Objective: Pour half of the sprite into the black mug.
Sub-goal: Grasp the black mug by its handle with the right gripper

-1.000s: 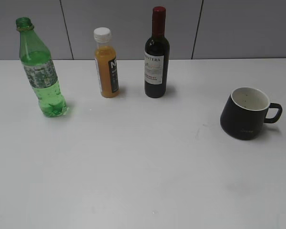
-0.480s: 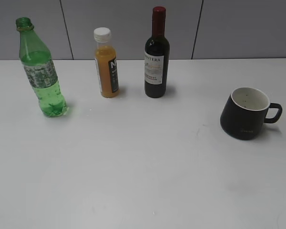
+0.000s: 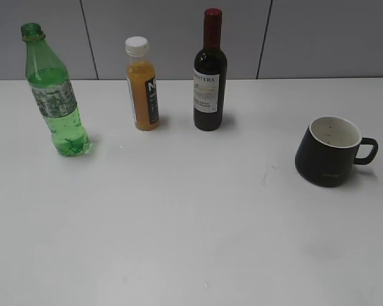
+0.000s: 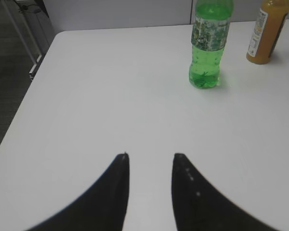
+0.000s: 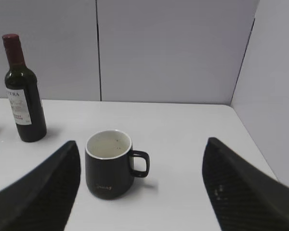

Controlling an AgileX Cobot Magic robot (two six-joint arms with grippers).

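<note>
bottles: 3 – sprite, orange juice bottle, wine bottle | mugs: 1 – black mug | grippers: 2 – left gripper, right gripper

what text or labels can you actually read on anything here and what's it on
"NTERA": largest line on the white label of the wine bottle, first letters cut off; smaller lines below too small to read.
"N": white letter on the orange juice bottle's dark label, rest turned away.
Sprite bottle: speckled label, nothing readable.
Black mug: faint lettering, too small to read.
</note>
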